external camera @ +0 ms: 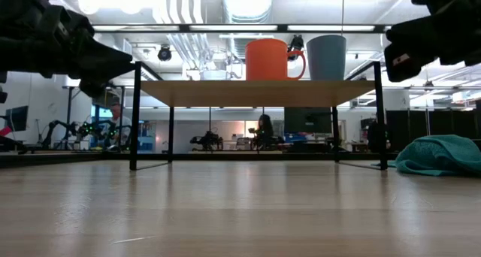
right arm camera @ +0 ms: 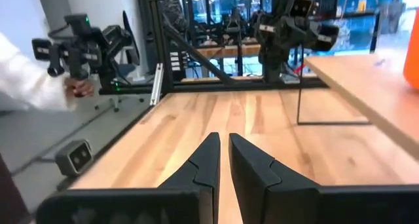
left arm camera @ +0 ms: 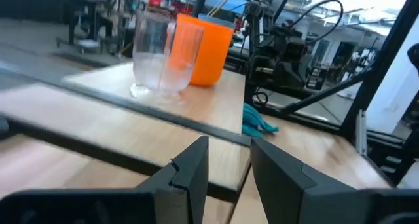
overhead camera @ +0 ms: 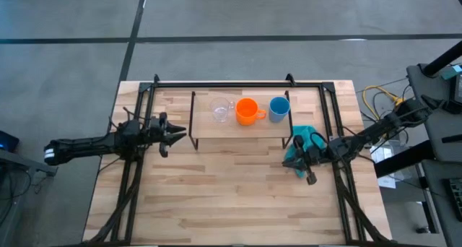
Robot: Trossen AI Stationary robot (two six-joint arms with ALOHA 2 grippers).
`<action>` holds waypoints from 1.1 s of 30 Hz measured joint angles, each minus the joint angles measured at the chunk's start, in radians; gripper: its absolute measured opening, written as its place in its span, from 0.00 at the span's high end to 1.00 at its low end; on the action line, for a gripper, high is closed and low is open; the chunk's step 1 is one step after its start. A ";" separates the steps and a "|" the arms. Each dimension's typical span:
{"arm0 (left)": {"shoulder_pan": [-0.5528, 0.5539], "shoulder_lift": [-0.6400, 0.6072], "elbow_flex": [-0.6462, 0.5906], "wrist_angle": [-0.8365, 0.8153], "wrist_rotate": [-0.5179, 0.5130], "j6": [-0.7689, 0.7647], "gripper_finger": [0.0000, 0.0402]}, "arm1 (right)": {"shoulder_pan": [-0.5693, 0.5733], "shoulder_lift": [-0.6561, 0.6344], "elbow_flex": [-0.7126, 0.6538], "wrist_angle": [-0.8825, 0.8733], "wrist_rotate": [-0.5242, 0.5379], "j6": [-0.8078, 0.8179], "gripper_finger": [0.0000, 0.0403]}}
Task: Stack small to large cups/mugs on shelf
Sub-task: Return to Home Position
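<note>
Though on shelf [overhead camera: 238,130], glass [overhead camera: 221,110] near left tool [overhead camera: 175,137]

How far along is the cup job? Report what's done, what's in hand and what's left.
Done: the glass, orange mug and blue cup stand side by side on the shelf, not nested. In hand: nothing; the left pincer hangs empty off the shelf's left end, the right pincer empty beside the teal cloth. Left: probably only parking both arms.
</note>
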 joint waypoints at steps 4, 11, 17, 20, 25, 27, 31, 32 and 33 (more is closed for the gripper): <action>0.000 0.008 -0.001 0.005 0.000 0.054 0.75 | 0.000 0.000 0.000 -0.006 0.001 -0.119 0.93; 0.000 0.044 -0.001 0.003 0.000 0.109 0.75 | 0.000 0.000 -0.001 -0.118 0.001 -0.091 0.93; 0.000 0.077 -0.002 0.004 0.000 0.103 0.75 | 0.000 0.000 -0.001 -0.129 0.001 -0.071 0.93; 0.000 0.088 -0.002 0.004 0.000 0.103 0.75 | 0.000 0.000 -0.001 -0.128 0.001 -0.084 0.93; 0.000 0.103 -0.003 0.005 0.000 0.100 0.75 | 0.000 0.000 -0.001 -0.128 0.001 -0.076 0.93; 0.000 0.107 -0.003 0.005 0.000 0.101 0.75 | 0.000 0.000 -0.001 -0.128 0.001 -0.074 0.93; 0.000 0.106 -0.003 0.006 0.000 0.100 0.75 | 0.000 0.000 -0.001 -0.128 0.000 -0.071 0.93; 0.000 0.105 -0.003 0.007 0.000 0.100 0.75 | 0.000 0.000 -0.001 -0.128 0.000 -0.071 0.93; 0.000 0.105 -0.003 0.011 0.000 0.100 0.75 | 0.000 0.000 -0.001 -0.128 0.000 -0.071 0.93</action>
